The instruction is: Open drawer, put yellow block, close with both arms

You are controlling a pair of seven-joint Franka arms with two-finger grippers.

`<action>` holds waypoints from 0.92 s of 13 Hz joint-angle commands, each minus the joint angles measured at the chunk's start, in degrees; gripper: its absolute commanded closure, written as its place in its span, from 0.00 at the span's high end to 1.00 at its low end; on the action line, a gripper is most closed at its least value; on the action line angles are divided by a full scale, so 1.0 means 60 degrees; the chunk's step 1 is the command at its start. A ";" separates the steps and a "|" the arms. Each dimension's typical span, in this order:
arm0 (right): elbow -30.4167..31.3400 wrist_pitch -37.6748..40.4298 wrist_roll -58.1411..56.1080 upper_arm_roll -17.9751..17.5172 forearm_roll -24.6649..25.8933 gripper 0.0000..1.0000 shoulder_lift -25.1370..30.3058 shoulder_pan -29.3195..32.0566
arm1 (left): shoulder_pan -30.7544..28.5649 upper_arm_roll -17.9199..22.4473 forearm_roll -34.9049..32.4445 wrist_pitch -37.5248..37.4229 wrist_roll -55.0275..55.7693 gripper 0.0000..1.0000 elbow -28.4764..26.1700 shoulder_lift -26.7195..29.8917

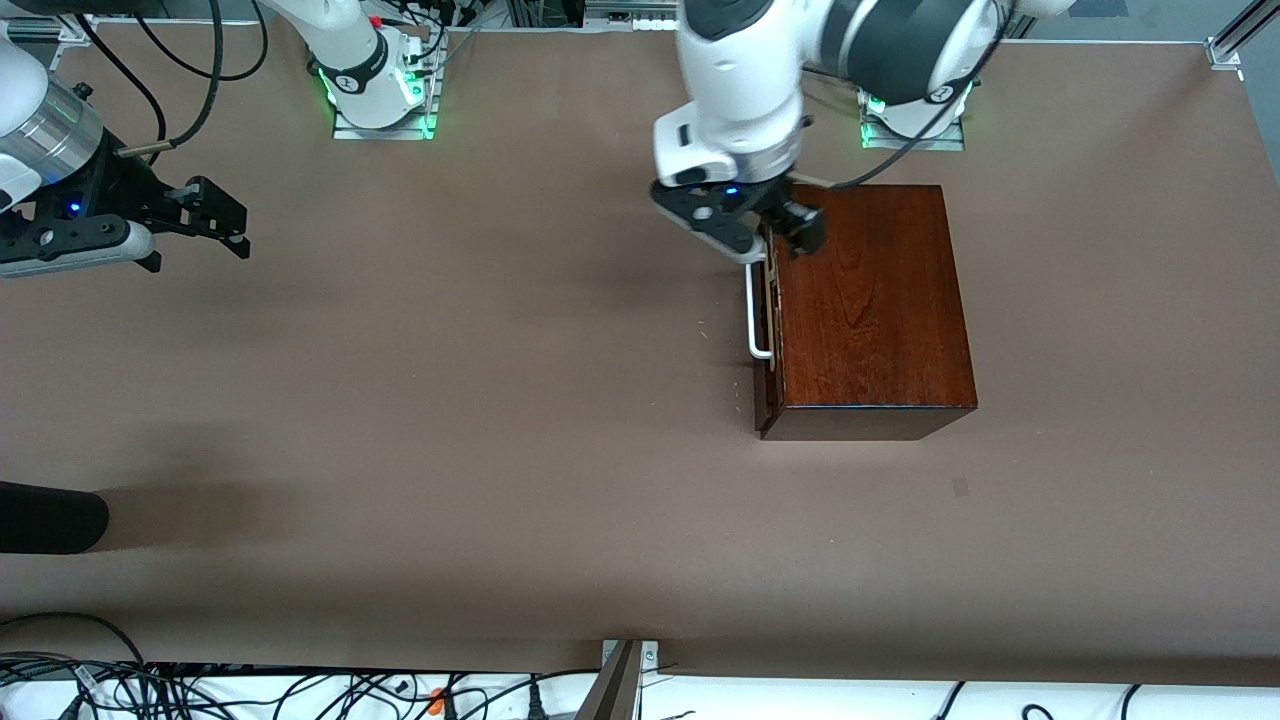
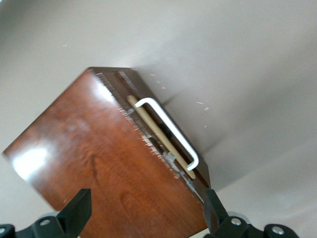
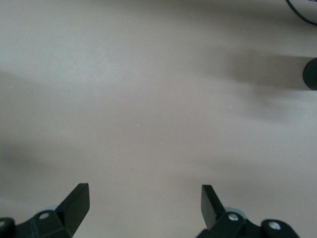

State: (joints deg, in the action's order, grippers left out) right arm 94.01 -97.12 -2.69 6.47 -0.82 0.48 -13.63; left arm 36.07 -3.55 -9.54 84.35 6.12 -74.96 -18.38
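showing one drawer (image 1: pixel 766 330) | left tool (image 1: pixel 775 235) open | right tool (image 1: pixel 215 215) open, waiting

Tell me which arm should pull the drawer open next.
Left, probably. Its hand is open over the box's corner above the handle; the right hand, also open, waits over bare table.

Robot lab (bolted arm bases (image 1: pixel 380 95), cables (image 1: pixel 300 690)).
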 commanded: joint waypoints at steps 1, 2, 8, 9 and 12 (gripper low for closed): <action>-0.0155 0.0059 0.0111 -0.0009 0.0152 1.00 -0.0035 -0.0043 | -0.0633 0.0123 0.0213 -0.0856 0.0779 1.00 0.0466 0.0295; -0.0155 0.0073 0.0111 -0.0009 0.0152 1.00 -0.0035 -0.0043 | -0.0838 0.0138 0.0242 -0.1005 0.1216 1.00 0.0496 0.0528; -0.0155 0.0088 0.0125 -0.0009 0.0152 1.00 -0.0035 -0.0057 | -0.3016 0.0051 0.0664 -0.1359 0.2305 1.00 0.0160 0.1364; -0.0155 0.0088 0.0126 -0.0009 0.0152 1.00 -0.0035 -0.0072 | -0.3400 0.0050 0.0884 -0.1358 0.2218 1.00 0.0131 0.1452; -0.0155 0.0103 0.0126 -0.0009 0.0152 1.00 -0.0035 -0.0072 | -0.4163 0.0181 0.1076 -0.1344 0.1212 1.00 -0.0219 0.1891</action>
State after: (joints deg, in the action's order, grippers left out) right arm 93.99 -97.12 -2.69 6.44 -0.82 0.44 -13.71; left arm 13.21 -2.34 -4.75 76.25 17.29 -72.64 -10.65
